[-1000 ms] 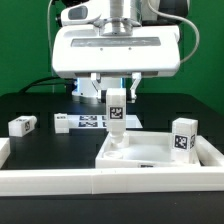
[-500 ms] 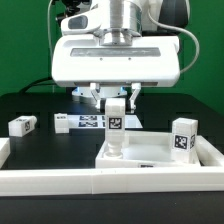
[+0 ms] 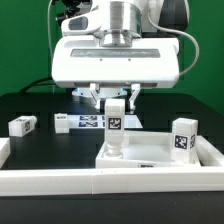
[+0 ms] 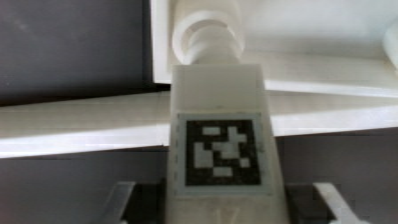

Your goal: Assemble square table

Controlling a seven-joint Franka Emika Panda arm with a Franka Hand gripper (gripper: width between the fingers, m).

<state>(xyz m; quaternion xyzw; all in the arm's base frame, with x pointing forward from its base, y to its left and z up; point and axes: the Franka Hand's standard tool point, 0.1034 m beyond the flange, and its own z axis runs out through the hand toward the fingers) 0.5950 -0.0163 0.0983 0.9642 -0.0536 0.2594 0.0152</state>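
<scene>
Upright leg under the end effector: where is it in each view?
Exterior view: leg at centre, just below the end effector, standing on the tabletop towards the exterior view's left.
Wrist view: leg fills the middle of the picture.
Shared landmark: the leg's black-and-white tag.

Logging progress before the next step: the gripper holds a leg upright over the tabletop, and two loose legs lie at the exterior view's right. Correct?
Not quite: the exterior view shows the two loose legs lying at its left, not its right. The rest stands: the gripper holds a leg upright over the tabletop.
</scene>
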